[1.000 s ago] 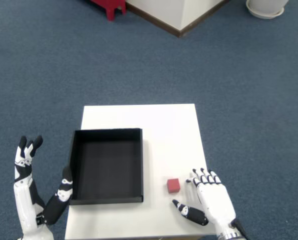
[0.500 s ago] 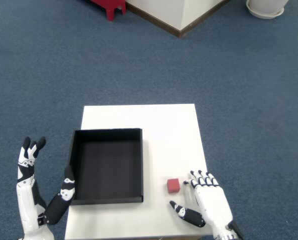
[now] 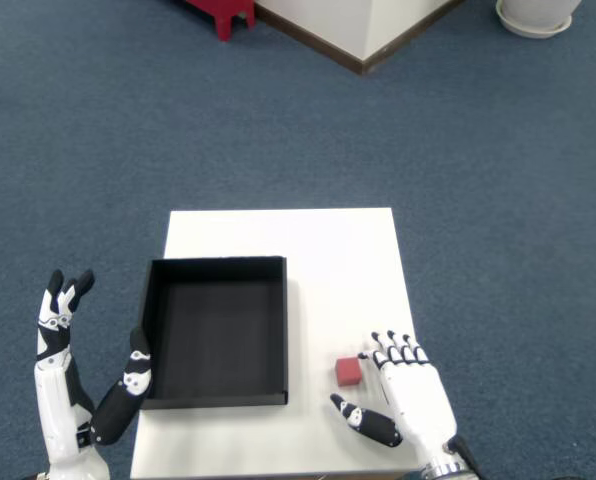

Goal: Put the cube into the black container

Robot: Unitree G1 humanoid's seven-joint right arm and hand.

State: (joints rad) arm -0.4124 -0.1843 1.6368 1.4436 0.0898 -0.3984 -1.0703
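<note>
A small red cube lies on the white table, right of the black container. My right hand rests low over the table's front right, its fingertips just right of the cube and its thumb reaching out below it. The fingers are spread and hold nothing. The black container is a shallow square tray with nothing visible inside. The left hand hovers off the table's left edge, its thumb next to the container's left wall.
Blue carpet surrounds the small table. A red object and a white wall corner with brown skirting stand far back. A white round base sits at the top right.
My right hand has slid left, closer to the cube, with its thumb now under the cube's front. The left hand shifted slightly.
</note>
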